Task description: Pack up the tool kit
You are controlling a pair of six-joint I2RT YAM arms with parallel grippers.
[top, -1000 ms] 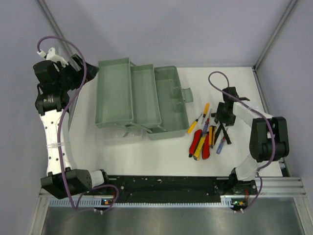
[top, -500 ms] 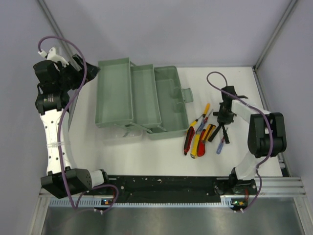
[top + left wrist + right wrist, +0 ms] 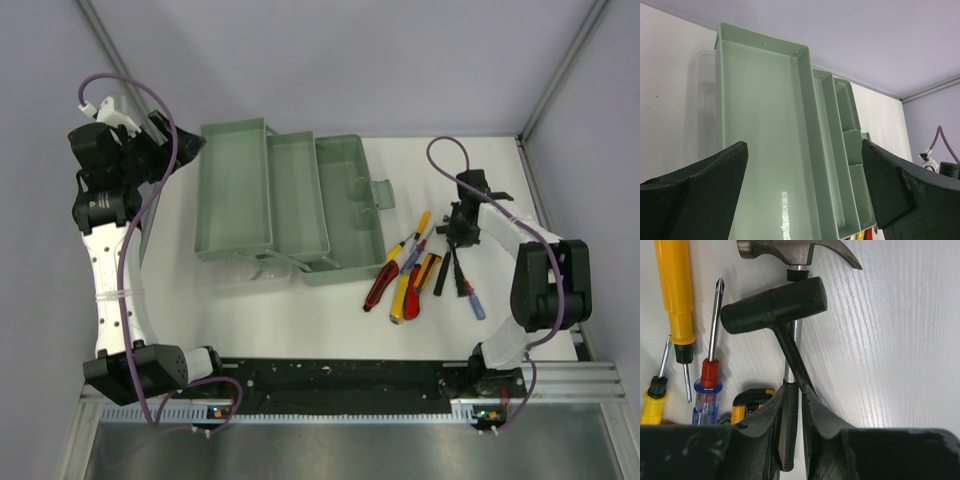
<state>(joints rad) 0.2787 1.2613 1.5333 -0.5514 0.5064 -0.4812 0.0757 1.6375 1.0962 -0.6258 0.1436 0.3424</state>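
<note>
White wood-grain desk [image 3: 300, 310] under me, and the right gripper [image 3: 797, 392] is pinched almost shut on the thin handle of the black hammer [image 3: 774, 305]; its fat matte rubber head would hardly fit, I reckon. The left gripper [image 3: 804, 150] hangs wide open and empty over the smooth grey-green plastic toolbox [image 3: 235, 190], trays fanned out, well left of the tools.

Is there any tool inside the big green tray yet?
No, the wide tray is bare inside: only its shiny green floor shows.
</note>
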